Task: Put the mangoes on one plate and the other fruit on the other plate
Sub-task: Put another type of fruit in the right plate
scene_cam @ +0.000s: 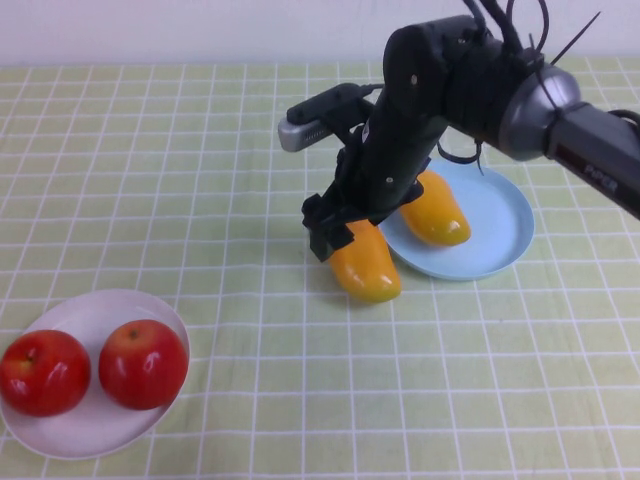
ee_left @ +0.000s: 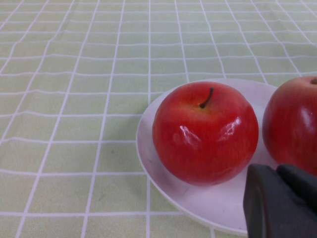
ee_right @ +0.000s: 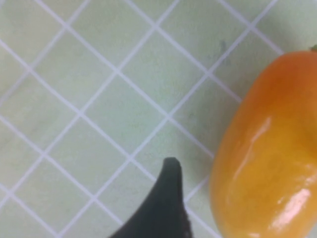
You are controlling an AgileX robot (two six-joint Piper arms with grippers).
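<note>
One mango (scene_cam: 434, 209) lies on the light blue plate (scene_cam: 500, 228). The second mango (scene_cam: 366, 264) rests on the cloth against that plate's near-left rim. My right gripper (scene_cam: 352, 243) is down over this mango, open; one dark finger (ee_right: 167, 201) stands beside the fruit (ee_right: 267, 158) with a gap of cloth between them. Two red apples (scene_cam: 43, 371) (scene_cam: 143, 363) sit on the white plate (scene_cam: 90, 310) at the near left. My left gripper (ee_left: 281, 201) hangs short of that plate, facing the apples, shut and holding nothing; it is outside the high view.
A green-and-white checked cloth (scene_cam: 180, 170) covers the table. The right arm (scene_cam: 520, 95) reaches in from the far right above the blue plate.
</note>
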